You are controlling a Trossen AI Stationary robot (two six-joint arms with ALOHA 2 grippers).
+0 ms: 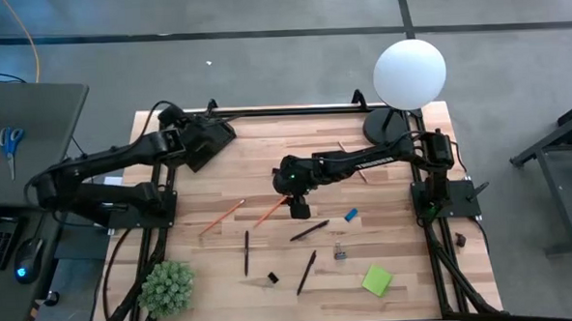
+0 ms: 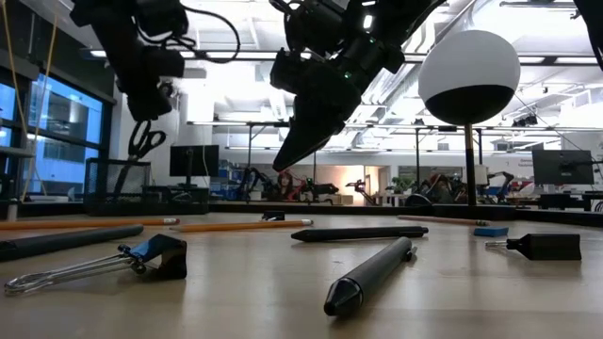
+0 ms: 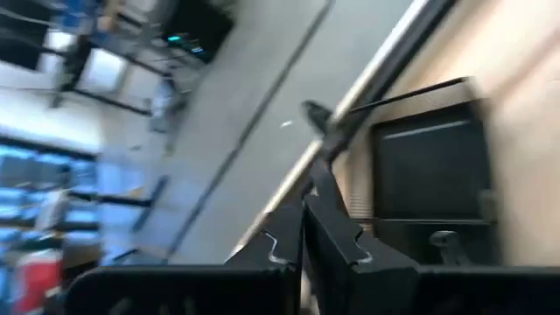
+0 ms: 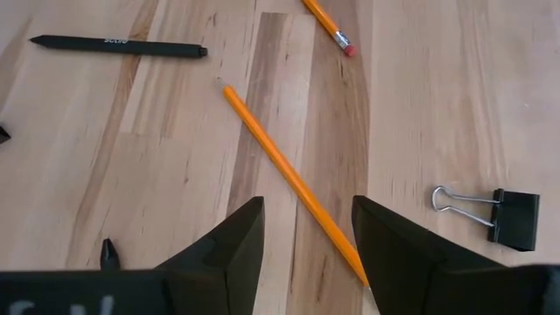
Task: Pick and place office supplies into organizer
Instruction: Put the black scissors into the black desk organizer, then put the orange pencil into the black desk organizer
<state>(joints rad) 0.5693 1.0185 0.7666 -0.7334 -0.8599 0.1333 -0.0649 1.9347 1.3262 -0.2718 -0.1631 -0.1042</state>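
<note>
My left gripper (image 1: 210,137) is at the table's far left corner, over the black organizer (image 3: 429,166), and is shut on small dark scissors (image 2: 141,141). My right gripper (image 4: 306,210) is open and hovers mid-table, pointing down. Its fingers stand on either side of an orange pencil (image 4: 289,175) that lies flat, and touch nothing. A second orange pencil (image 1: 221,217), black pens (image 1: 308,230), binder clips (image 4: 503,214), a blue eraser (image 1: 350,215) and a green sticky pad (image 1: 376,279) lie on the wood. My left gripper pinches the small scissors between its two shut fingers (image 3: 289,241), coming from above and tilted well over. The handle loops (image 2: 141,146) hang below the fingertips, lifted clear of the table. Which part sits between the fingers is hidden by the gripper itself.
A lamp with a white globe (image 1: 410,73) stands at the far right corner and a green spiky plant (image 1: 166,287) at the near left. A wooden pencil (image 1: 349,158) lies under the right arm. A grey desk with blue scissors (image 1: 11,142) stands left of the table.
</note>
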